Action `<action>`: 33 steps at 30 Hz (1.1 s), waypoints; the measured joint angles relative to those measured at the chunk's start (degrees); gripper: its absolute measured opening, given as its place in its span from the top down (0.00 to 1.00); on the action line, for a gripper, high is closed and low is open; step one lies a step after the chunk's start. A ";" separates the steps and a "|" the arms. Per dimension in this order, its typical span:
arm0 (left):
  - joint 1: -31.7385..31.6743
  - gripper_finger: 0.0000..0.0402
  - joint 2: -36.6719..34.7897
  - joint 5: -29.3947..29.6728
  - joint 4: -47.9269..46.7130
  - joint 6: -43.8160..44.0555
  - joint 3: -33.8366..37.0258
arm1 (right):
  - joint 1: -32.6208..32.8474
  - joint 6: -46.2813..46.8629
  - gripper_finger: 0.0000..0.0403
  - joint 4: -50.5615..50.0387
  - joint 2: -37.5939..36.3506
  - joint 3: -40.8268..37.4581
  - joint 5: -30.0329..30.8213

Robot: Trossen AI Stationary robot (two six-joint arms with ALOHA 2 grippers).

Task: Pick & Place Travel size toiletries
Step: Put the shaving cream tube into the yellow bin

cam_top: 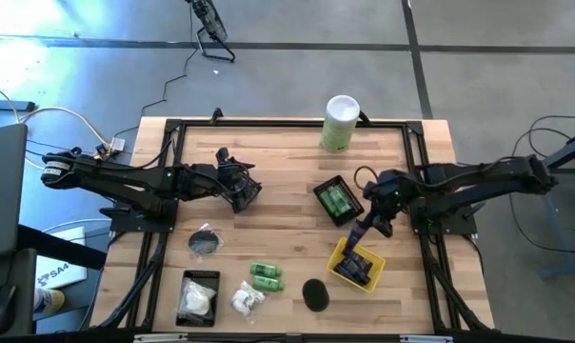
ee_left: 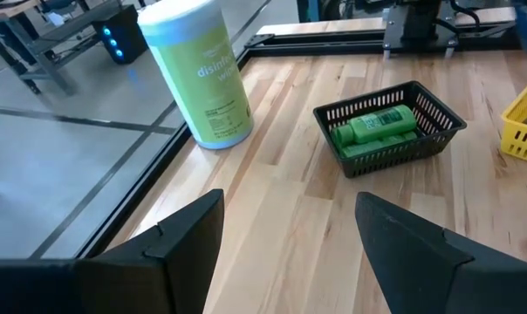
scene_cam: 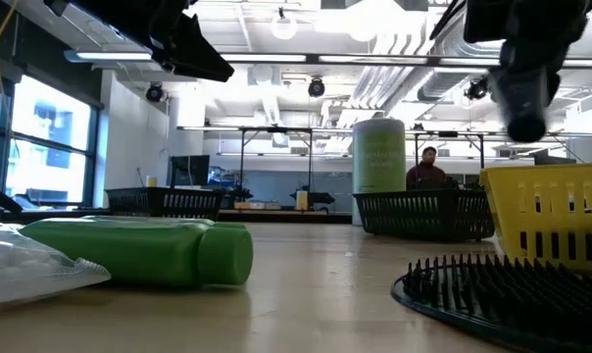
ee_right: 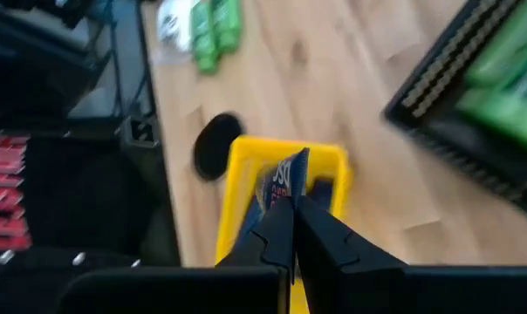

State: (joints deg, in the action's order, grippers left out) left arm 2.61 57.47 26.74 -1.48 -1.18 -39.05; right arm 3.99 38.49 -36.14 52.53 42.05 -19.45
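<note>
Dark navy tubes [cam_top: 361, 268] lie in the yellow basket [cam_top: 341, 272] near the desk's [cam_top: 287, 171] front right, and the right claw [cam_top: 357, 235] hangs just over that basket with its fingers [ee_right: 277, 228] pressed together, grasping another navy tube. Two green bottles [cam_top: 340, 202] fill a black basket [cam_top: 321, 190] just behind it. Two more green bottles [cam_top: 266, 277] lie loose at the front, between a white packet [cam_top: 247, 300] and a black disc [cam_top: 314, 293]. The left claw [cam_top: 244, 185], fingers spread and empty, hovers left of centre. A tall canister [cam_top: 340, 123] stands at the back edge.
</note>
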 joint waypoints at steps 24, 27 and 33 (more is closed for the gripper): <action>0.00 0.37 0.00 -0.20 -0.09 -0.01 0.00 | 14.00 10.51 0.99 11.16 13.49 0.02 10.64; 0.00 0.37 0.00 -0.20 -0.11 -0.01 0.00 | 14.08 13.51 0.99 11.64 15.80 0.02 10.94; 0.00 0.37 0.00 -0.17 -0.17 -0.01 0.00 | 14.05 15.47 0.99 11.57 19.26 0.02 10.04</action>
State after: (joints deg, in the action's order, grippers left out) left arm 2.61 57.47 26.57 -1.65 -1.19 -39.05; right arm 18.04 53.96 -24.57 71.79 42.06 -9.41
